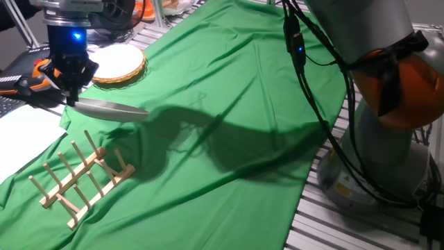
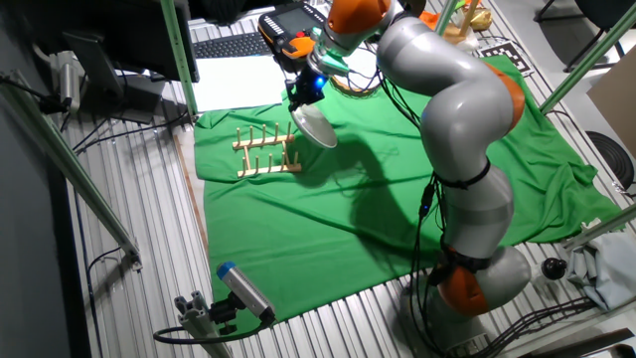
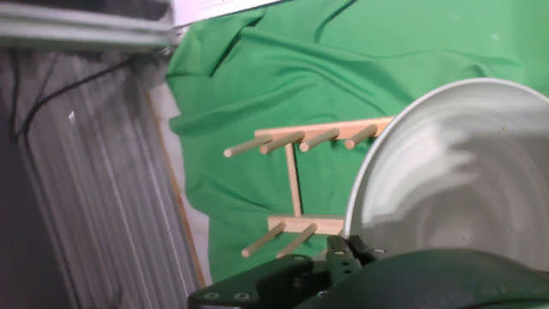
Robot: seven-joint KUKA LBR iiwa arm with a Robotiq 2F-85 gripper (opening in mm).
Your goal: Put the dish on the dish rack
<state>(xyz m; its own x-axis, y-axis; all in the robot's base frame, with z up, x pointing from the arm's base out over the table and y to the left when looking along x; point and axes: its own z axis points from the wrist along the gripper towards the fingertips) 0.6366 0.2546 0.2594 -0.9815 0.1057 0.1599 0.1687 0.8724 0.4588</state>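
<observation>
The dish (image 1: 111, 109) is a plain white plate held in the air, tilted, above the green cloth. My gripper (image 1: 71, 96) is shut on its rim at the left edge. In the other fixed view the dish (image 2: 316, 127) hangs tilted just right of the dish rack (image 2: 266, 151), with my gripper (image 2: 304, 97) above it. The dish rack (image 1: 82, 178) is a small wooden frame with upright pegs, lying on the cloth below and in front of the dish. The hand view shows the dish (image 3: 455, 172) filling the right side, partly hiding the dish rack (image 3: 296, 184).
A white disc with a wicker rim (image 1: 118, 64) lies at the edge of the cloth behind the gripper. White paper (image 1: 24, 132) lies left of the cloth. The robot base (image 1: 378, 139) and its cables stand at the right. Bare metal slats (image 3: 86, 172) border the cloth's right edge.
</observation>
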